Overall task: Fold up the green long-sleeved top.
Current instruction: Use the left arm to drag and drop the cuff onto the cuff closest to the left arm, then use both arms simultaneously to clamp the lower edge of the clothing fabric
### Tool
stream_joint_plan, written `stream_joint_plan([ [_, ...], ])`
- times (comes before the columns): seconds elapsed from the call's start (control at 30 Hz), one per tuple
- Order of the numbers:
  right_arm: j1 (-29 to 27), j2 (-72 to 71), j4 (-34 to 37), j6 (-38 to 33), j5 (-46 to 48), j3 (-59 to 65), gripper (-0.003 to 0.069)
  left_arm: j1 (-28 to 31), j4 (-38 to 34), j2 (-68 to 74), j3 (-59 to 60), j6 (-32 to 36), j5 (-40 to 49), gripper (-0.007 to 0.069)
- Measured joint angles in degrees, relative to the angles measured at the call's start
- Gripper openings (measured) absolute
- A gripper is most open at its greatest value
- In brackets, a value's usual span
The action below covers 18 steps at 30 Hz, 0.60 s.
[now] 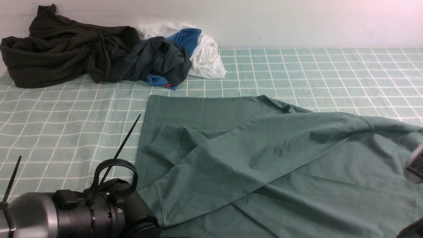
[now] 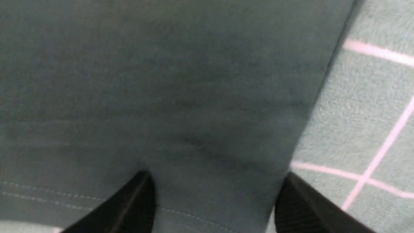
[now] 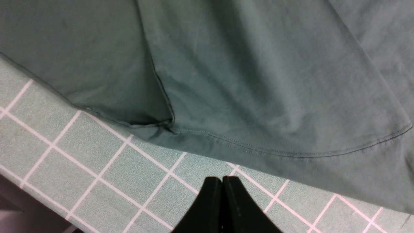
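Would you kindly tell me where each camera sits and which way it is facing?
Front view: between the arms, facing forward over the top to the clothes pile and wall; shows left arm near left, right arm at right edge.
Left wrist view: close above the top's hem; open left jaws show.
Right wrist view: above the top and checked cloth; shut right jaws show.
All three share the top.

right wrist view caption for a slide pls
Shut right gripper over the checked cloth, just off the green top.
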Motion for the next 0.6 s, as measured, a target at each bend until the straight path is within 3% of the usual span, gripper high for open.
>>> stream_joint_plan([
  [0.13,0.0,0.0,0.2,0.0,0.0,0.0,-0.0002,0.0,0.9,0.1,-0.4,-3.1,-0.4,0.0428],
  [0.33,0.0,0.0,0.2,0.0,0.0,0.0,-0.0002,0.0,2.6,0.1,-1.9,-7.2,-0.7,0.0256],
  [0.37,0.0,0.0,0.2,0.0,0.0,0.0,-0.0002,0.0,2.6,0.1,-1.9,-7.5,-0.7,0.0187],
  [0.43,0.0,0.0,0.2,0.0,0.0,0.0,-0.0002,0.0,2.6,0.4,-1.9,-7.6,-0.7,0.0122],
  [0.6,0.0,0.0,0.2,-1.5,0.0,0.0,0.0001,0.0,2.1,1.8,-2.3,-7.6,-0.1,0.0013],
])
